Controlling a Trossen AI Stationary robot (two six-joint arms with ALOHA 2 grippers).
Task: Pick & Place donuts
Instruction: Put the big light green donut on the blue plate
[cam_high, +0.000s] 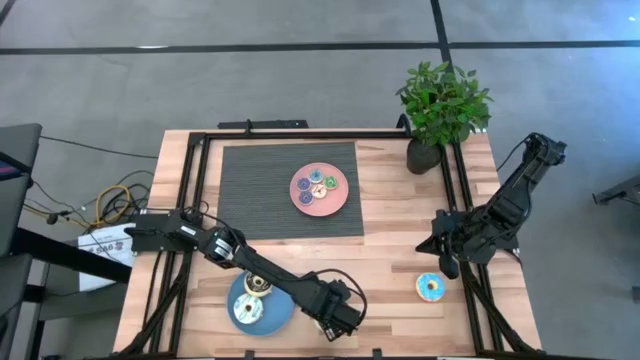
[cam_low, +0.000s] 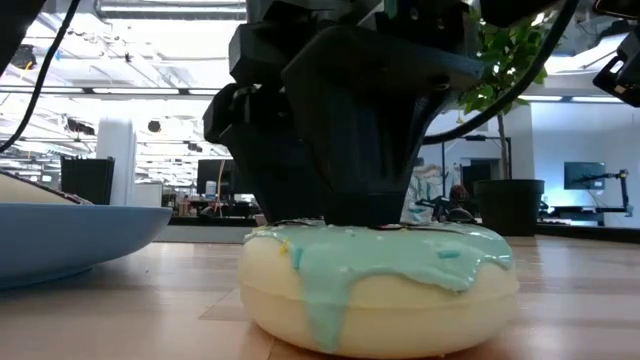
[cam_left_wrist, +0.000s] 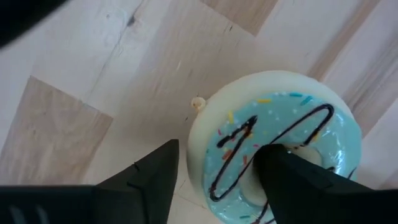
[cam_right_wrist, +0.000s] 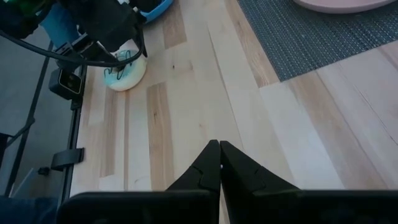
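A cream donut with light-blue icing and dark stripes (cam_left_wrist: 280, 124) rests flat on the wood near the table's front edge; it also shows in the low view (cam_low: 380, 285). My left gripper (cam_left_wrist: 217, 155) is open and stands right over it (cam_high: 335, 312), one finger in the donut's hole and one outside the ring. My right gripper (cam_right_wrist: 219, 146) is shut and empty, above the table's right side (cam_high: 442, 255). Another light-blue donut (cam_high: 432, 288) lies on the wood near it. Several small donuts lie on the pink plate (cam_high: 340, 205), and two on the blue plate (cam_high: 275, 318). My left gripper comes at the donut from above, pointing down. One finger (cam_left_wrist: 292, 180) is in the hole and the other (cam_left_wrist: 155, 183) stands outside the ring's outer wall (cam_left_wrist: 196, 143), with a narrow gap showing there. Whether the inner finger touches the ring, I cannot tell. The donut lies flat on the table.
A dark mat (cam_high: 260, 200) lies under the pink plate at the table's middle. A potted plant (cam_high: 440, 110) stands at the far right corner. Black rails run along the table's left and right sides. Bare wood lies between the two grippers.
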